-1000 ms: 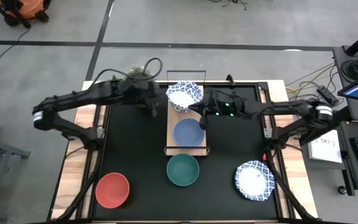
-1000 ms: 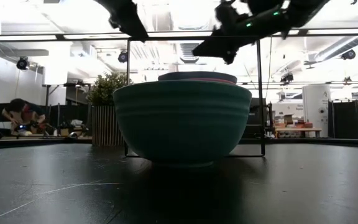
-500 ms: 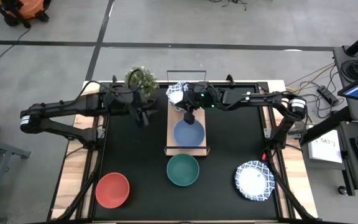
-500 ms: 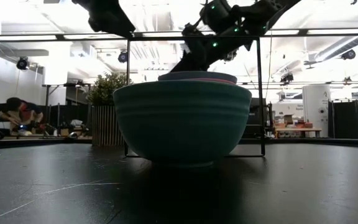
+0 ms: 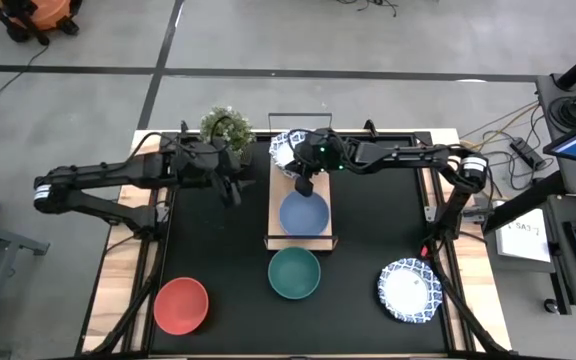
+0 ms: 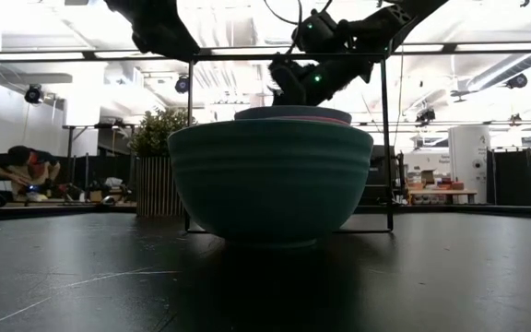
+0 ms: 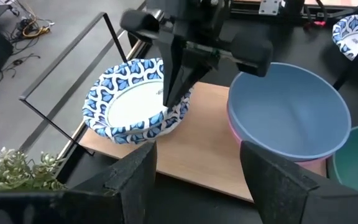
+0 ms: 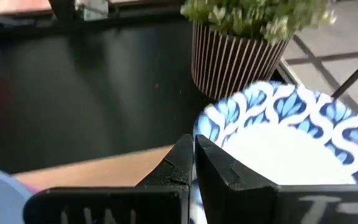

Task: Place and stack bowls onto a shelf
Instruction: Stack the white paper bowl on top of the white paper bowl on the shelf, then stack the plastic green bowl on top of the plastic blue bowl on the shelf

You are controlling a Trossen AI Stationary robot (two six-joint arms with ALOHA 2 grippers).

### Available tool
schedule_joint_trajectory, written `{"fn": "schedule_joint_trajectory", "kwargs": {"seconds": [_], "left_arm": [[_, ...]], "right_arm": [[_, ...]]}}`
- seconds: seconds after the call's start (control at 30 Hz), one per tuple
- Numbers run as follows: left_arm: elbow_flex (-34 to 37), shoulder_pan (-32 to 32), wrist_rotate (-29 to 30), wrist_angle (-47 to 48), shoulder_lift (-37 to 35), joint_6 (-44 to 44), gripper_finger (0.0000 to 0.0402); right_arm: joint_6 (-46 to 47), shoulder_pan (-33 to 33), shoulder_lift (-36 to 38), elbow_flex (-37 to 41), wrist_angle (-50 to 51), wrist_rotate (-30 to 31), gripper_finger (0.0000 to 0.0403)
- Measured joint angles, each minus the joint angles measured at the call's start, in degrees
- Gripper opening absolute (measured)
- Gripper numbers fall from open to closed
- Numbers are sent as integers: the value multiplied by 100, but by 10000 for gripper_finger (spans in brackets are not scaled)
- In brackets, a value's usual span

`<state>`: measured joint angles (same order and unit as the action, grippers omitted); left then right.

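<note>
The wooden shelf [image 5: 318,190] lies mid-table, with white, blue-patterned bowls [image 5: 282,150] at its far end and a blue bowl [image 5: 303,214] nested in a pink one at its near end. The green bowl [image 5: 294,272], the red bowl [image 5: 181,305] and another patterned bowl [image 5: 409,290] stand on the black mat. My right gripper [image 5: 303,186] is shut and points down at the patterned bowls' rim [image 7: 166,112]. My left gripper [image 5: 232,192] hovers open over the mat, left of the shelf, holding nothing. My right gripper comes from above, slanting from the table's right, and its shut fingertips [image 8: 205,149] meet the top patterned bowl's rim [image 8: 211,127] on the side toward the blue bowl. Whether the rim lies between the fingers, I cannot tell. The bowl sits upright on the shelf's far end.
A potted plant [image 5: 226,125] stands at the far edge, left of the shelf. The shelf's thin black wire frame [image 5: 298,115] rises around the board. Bare mat lies between the red bowl and the left arm, and right of the shelf.
My right gripper has swung from over the shelf's right side toward the table's left and come down to the patterned bowls' rim. My left gripper has drawn back a little toward the table's left and near side.
</note>
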<state>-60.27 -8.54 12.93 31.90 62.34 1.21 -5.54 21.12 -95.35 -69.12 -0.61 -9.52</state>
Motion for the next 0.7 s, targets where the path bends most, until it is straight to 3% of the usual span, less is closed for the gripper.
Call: {"fn": "schedule_joint_trajectory", "kwargs": {"seconds": [0.4, 0.7], "left_arm": [[0, 0, 0, -38, 261, 32, 214], [0, 72, 1, -9, 508, 148, 214]], "right_arm": [[23, 42, -144, 79, 205, -103, 8], [-50, -48, 544, 264, 303, -107, 8]]}}
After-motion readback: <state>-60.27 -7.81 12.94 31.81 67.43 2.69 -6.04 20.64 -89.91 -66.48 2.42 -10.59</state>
